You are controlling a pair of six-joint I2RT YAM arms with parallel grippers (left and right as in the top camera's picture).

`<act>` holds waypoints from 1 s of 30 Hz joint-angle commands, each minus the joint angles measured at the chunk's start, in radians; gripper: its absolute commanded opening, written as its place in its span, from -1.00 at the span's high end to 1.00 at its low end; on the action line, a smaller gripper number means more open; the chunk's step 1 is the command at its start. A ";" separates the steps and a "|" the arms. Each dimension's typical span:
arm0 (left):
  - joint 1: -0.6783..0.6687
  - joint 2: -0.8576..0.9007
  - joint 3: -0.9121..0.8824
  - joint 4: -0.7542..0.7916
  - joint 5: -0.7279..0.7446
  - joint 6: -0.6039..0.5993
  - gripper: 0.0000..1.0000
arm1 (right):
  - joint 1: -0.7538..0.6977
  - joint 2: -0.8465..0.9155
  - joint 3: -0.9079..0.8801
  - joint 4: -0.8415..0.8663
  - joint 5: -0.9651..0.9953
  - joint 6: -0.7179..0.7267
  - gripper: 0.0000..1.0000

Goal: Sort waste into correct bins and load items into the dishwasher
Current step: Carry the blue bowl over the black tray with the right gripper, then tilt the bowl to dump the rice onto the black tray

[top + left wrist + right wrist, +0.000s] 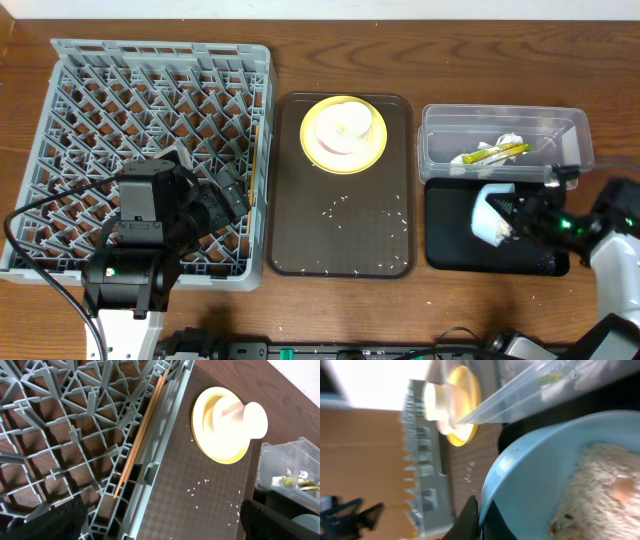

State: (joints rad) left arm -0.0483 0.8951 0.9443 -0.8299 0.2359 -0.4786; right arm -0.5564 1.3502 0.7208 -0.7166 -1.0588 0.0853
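My right gripper (pixel 519 217) (pixel 479 505) is shut on the rim of the light blue bowl (pixel 489 216) (pixel 540 470), which is tipped on its side over the black tray (pixel 455 250). Rice and food bits (pixel 602 490) lie inside the bowl. Behind it, the clear tub (pixel 505 125) (pixel 545 382) holds white paper and a yellow wrapper (pixel 492 153). The yellow plate (pixel 320 155) (pixel 220 450) carries a white cup (pixel 346 124) (pixel 252 417) on the brown tray (pixel 340 240). Chopsticks (pixel 258 150) (pixel 142 435) lie along the right wall of the grey rack (pixel 150 100). My left gripper (pixel 232 196) (pixel 160 527) hangs open over that wall.
Loose rice grains (pixel 345 200) (pixel 200 485) are scattered across the brown tray (pixel 200 505) below the plate. The rack (pixel 60 435) fills the table's left side. The left arm's body covers the rack's front part. Bare wood runs along the back edge.
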 commanded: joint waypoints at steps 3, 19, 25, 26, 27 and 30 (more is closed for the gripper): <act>0.004 -0.001 0.013 0.000 -0.006 -0.006 -0.98 | -0.127 -0.017 -0.098 0.088 -0.341 -0.058 0.98; 0.004 -0.001 0.013 0.000 -0.006 -0.006 -0.98 | -0.126 -0.017 -0.140 0.196 -0.500 -0.062 0.98; 0.004 -0.001 0.013 0.000 -0.006 -0.006 -0.98 | -0.097 -0.017 -0.140 0.237 -0.500 -0.068 0.98; 0.004 -0.001 0.013 0.000 -0.006 -0.006 -0.99 | -0.097 -0.017 -0.140 0.240 -0.500 -0.068 0.97; 0.004 -0.001 0.013 0.000 -0.006 -0.006 -0.99 | -0.097 -0.017 -0.140 0.240 -0.500 -0.067 0.97; 0.004 -0.001 0.013 0.000 -0.006 -0.006 -0.98 | -0.097 -0.017 -0.140 0.212 -0.500 -0.064 0.98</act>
State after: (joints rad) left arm -0.0483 0.8951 0.9443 -0.8299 0.2363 -0.4786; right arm -0.6621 1.3499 0.5850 -0.4919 -1.5162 0.0399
